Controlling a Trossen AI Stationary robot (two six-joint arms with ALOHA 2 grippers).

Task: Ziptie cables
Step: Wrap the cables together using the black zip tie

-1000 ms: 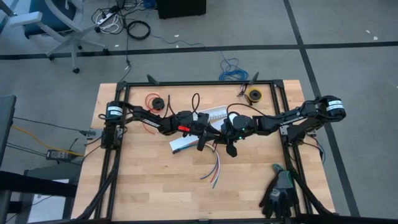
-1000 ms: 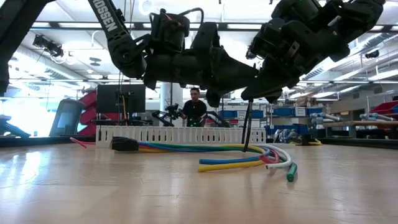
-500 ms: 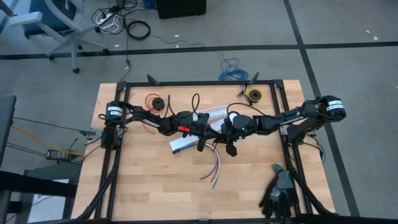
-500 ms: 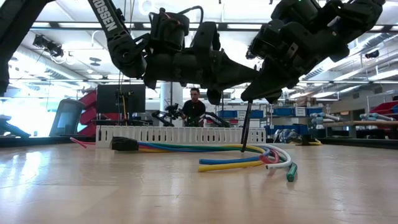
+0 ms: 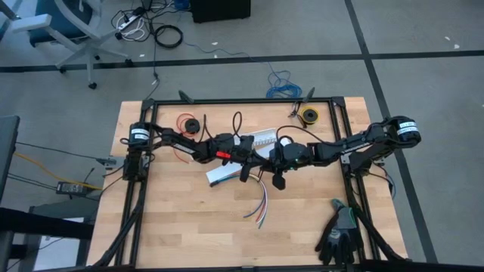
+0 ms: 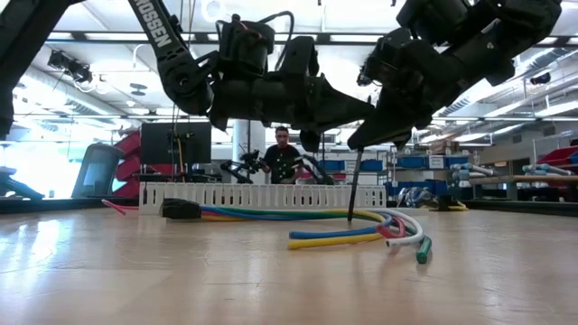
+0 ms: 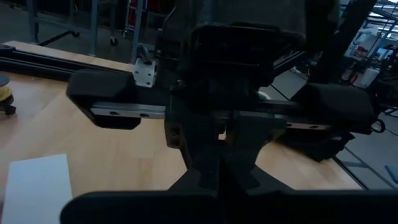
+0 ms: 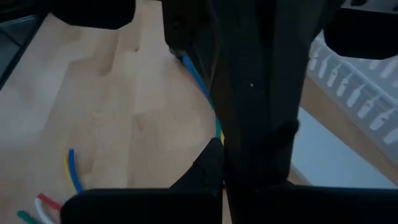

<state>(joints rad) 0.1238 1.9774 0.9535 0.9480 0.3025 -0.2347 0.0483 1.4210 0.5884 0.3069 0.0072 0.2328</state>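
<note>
The cables (image 5: 261, 202), a loose bundle of coloured wires, lie curved on the table (image 6: 361, 236) in front of the white channel. The ziptie (image 6: 353, 185), a thin dark strip, hangs nearly upright from my right gripper (image 6: 363, 141), which is shut on it above the bundle. Its lower end reaches down to the cables. My left gripper (image 6: 366, 108) points level and shut, tip to tip with my right gripper (image 5: 269, 160) over the table's middle. The left wrist view shows the shut fingers (image 7: 217, 180) right before the right hand. My right gripper holds the ziptie by its upper end (image 6: 359, 152), coming slanting down from the table's right. The strip hangs below the fingers, almost upright. My left gripper is shut beside that upper end; I cannot tell whether it touches the ziptie, as both hands hide the spot.
The white slotted channel (image 5: 261, 138) and a white flat sheet (image 5: 221, 175) lie under the arms. A red wire spool (image 5: 189, 123) and a yellow roll (image 5: 308, 115) stand at the far edge. Black gloves (image 5: 339, 234) lie near right. A person (image 6: 283, 153) is behind the table.
My right gripper has turned a little at the wrist toward the left gripper. The ziptie's lower end has swung slightly with it while its upper end stays in the fingers.
</note>
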